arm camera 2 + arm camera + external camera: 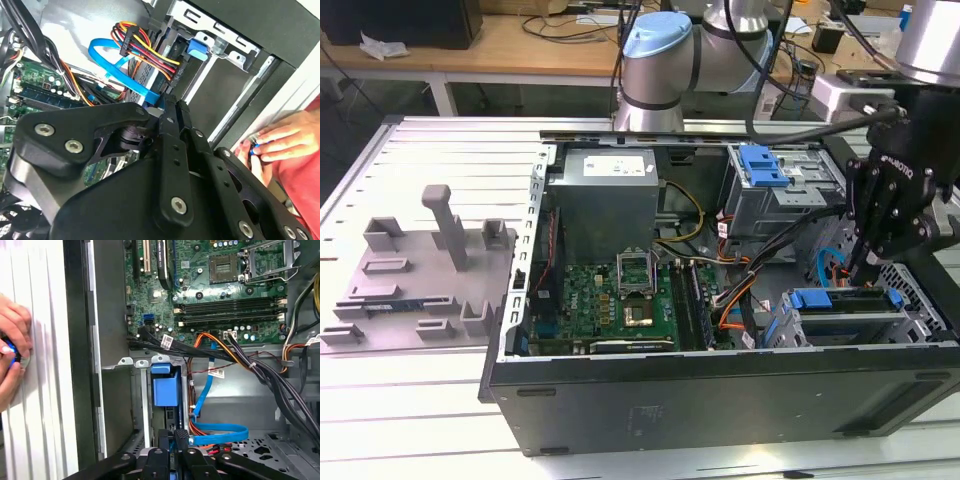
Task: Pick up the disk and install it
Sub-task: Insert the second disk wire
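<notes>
Slotted aluminium bench [420,150] under everything, cluttered desks behind. Open computer case [720,400] lying flat, side panel off, presumably for top-down access. Grey power supply [605,195] at the back, green motherboard [620,300] mid-case with CPU socket bare. Grey fixture tray [420,270] on the exterior view's left, one long thin dark module in it, other slots unoccupied.

Disk [845,300] already down in the drive bay at the exterior view's right front corner, blue carrier edge upward; same blue carrier seen in the first wrist view [164,390] between the bay's metal rails. Depth of seating hard to judge, lower end hidden behind the tool.

Gripper [857,268] pointing down just above that bay, fingers brought together with nothing visibly between them; tips in the first wrist view [173,436] at or near the carrier, contact unclear. Likely positioned for pushing, not carrying.

Blue data cable [120,70] looped beside the bay. Person's hand [280,142] outside the case wall, pinching something small and blue, identity unclear, cut off at frame edge.
</notes>
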`<move>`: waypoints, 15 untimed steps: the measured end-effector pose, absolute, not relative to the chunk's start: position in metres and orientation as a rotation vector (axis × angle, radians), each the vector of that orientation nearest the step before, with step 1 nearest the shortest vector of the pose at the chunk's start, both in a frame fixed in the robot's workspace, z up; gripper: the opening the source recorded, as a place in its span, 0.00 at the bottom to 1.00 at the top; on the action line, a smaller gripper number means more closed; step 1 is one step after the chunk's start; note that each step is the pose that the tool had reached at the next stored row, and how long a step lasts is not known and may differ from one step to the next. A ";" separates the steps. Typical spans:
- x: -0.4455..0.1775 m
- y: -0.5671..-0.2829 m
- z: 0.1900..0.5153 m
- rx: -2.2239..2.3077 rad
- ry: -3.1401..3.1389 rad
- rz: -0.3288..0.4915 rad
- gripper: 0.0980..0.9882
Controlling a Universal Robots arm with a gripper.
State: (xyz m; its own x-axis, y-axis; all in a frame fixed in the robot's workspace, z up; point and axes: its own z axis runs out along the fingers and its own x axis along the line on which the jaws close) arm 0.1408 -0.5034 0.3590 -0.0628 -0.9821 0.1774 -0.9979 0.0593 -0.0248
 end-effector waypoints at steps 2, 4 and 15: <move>0.141 -0.507 0.359 2.082 -2.215 0.187 0.07; 0.140 -0.508 0.358 2.096 -2.230 0.158 0.07; 0.140 -0.518 0.356 2.135 -2.273 0.070 0.07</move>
